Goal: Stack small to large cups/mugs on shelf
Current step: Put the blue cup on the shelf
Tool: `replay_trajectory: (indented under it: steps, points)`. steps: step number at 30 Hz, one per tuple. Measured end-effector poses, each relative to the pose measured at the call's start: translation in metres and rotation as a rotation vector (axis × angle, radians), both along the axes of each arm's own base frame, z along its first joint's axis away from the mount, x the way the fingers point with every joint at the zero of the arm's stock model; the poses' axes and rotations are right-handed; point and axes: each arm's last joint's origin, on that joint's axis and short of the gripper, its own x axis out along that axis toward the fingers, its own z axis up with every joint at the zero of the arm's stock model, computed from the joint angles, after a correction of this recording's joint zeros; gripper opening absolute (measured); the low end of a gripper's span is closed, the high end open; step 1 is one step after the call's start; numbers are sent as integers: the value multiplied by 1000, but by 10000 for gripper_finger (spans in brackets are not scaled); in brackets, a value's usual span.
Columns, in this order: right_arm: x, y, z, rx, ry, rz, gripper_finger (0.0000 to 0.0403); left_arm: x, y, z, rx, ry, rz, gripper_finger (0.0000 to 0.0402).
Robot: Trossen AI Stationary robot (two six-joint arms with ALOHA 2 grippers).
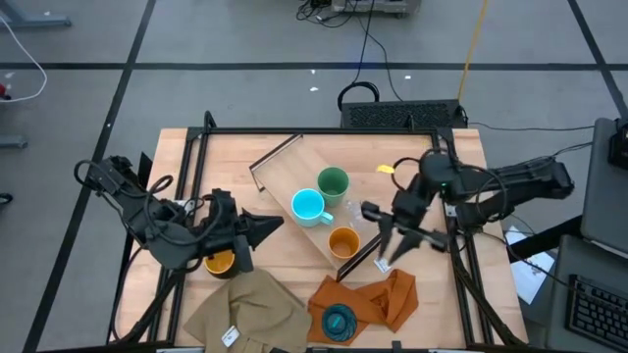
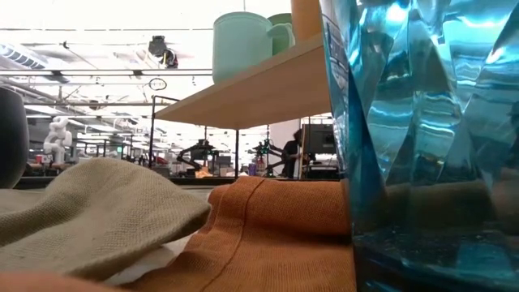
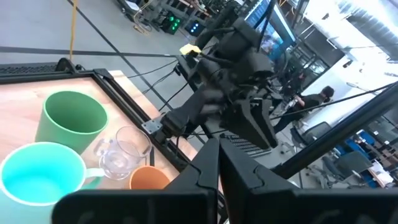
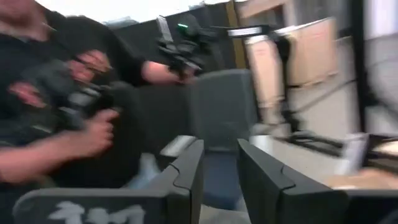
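I have the shelf (image 1: 314, 218) lying slantwise across the middle of the desk (image 1: 461, 147), its wire brackets at either short end. On the plank I see the green cup (image 1: 333, 182) toward the far side, the light-blue mug (image 1: 309, 206) just beside it, the clear tumbler (image 1: 349, 212) between them and the orange cup (image 1: 342, 240), which stands nearest the front end of the plank. The ribbed teal cup (image 1: 339, 322) sits on the orange cloth (image 1: 388, 299) at the desk's front edge, and in the low view it fills the right side of the picture. The tan cloth (image 1: 250, 309) lies beside the orange one, toward the front left corner. The dark mug with the yellow-orange inside (image 1: 219, 261) stands near the left edge, partly under my left arm. My left gripper (image 1: 276, 225) hangs just off the plank's left side, its fingers (image 3: 208, 171) clenched together on nothing. My right gripper (image 1: 392, 247) hovers over the plank's front end near the right edge of the desk, fingers (image 4: 186, 168) only slightly apart. Its wrist camera looks into the room, where a person's hands (image 4: 93, 134) grip a device.
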Motion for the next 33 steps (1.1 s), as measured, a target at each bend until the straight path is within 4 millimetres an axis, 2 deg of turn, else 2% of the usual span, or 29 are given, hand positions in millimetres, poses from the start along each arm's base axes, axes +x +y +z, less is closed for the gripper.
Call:
replay_trajectory:
  steps: [3,6,9,11,15,20,26,33]
  points:
    - [6,6,8,-137,-86,-143,82,0,0,-1,9,11,0,12]
    - [12,14,27,-259,-168,-252,82,0,0,-2,16,18,2,12]
    - [17,26,46,-310,-159,-227,83,-1,1,-2,24,24,6,12]
    - [20,38,47,-379,-109,-203,83,-1,1,-2,37,28,7,12]
    - [30,69,29,-547,-1,-150,83,-1,1,-4,59,45,-6,12]
    - [39,95,12,-609,52,-136,83,-11,1,-6,61,107,-97,12]
    - [44,108,-10,-706,175,-177,83,-35,-19,-5,281,147,-134,12]
    - [50,119,-31,-735,326,-185,82,-68,-36,-2,298,139,-271,12]
